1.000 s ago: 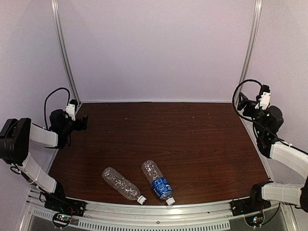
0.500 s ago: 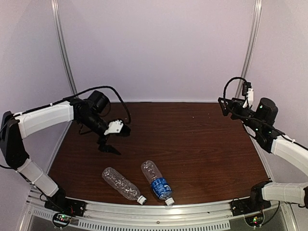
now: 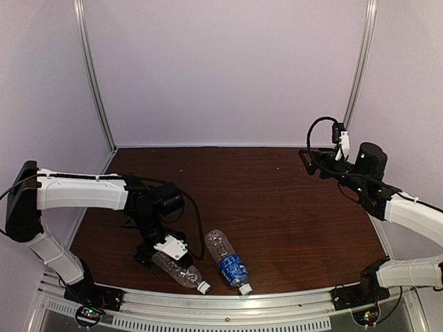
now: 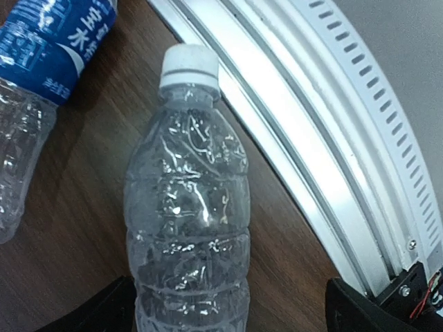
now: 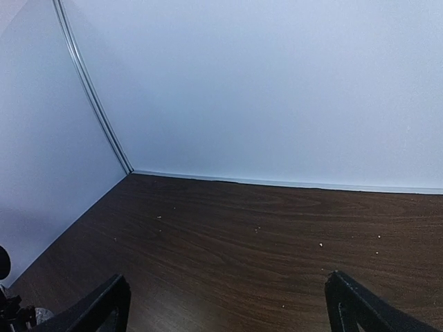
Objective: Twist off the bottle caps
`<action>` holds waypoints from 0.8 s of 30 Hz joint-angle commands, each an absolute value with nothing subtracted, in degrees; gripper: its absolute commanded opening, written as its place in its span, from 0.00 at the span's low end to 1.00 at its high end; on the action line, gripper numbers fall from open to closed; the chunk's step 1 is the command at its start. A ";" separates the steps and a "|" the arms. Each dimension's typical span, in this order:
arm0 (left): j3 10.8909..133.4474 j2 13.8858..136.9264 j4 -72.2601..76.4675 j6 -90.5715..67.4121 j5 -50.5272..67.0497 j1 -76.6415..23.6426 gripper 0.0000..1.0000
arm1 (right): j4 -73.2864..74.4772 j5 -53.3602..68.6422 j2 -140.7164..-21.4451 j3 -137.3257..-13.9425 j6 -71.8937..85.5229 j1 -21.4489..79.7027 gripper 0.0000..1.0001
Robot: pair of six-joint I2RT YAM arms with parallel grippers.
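No cap is off yet. The unlabelled bottle (image 4: 190, 235) and the blue-label bottle (image 3: 227, 261) lie side by side at the near edge of the table (image 3: 277, 207), each with its white cap (image 4: 188, 67) on. The left gripper (image 4: 232, 315) straddles the unlabelled bottle with jaws wide — no grip — while the right gripper (image 5: 228, 304), also wide and empty, hangs well apart at the back right.

Soft, even, cool-white light with faint shadows. Small glints sparkle on the clear crinkled unlabelled plastic bottle (image 4: 187, 228) in front of the left gripper (image 4: 228, 304). The overhead view is slightly grainy, its edges bowed.
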State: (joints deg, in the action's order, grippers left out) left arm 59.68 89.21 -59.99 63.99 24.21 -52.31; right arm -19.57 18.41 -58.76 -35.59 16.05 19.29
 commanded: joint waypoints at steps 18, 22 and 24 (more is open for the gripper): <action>50.29 90.66 -35.47 57.66 11.55 -55.00 0.84 | -23.28 16.08 -64.30 -35.88 18.00 23.13 1.00; 51.94 91.14 -35.62 55.43 12.01 -54.93 0.75 | -21.98 16.03 -64.60 -37.03 18.33 23.68 1.00; 53.21 91.07 -36.13 53.85 12.27 -54.95 0.70 | -20.69 15.47 -64.45 -37.95 18.65 23.88 1.00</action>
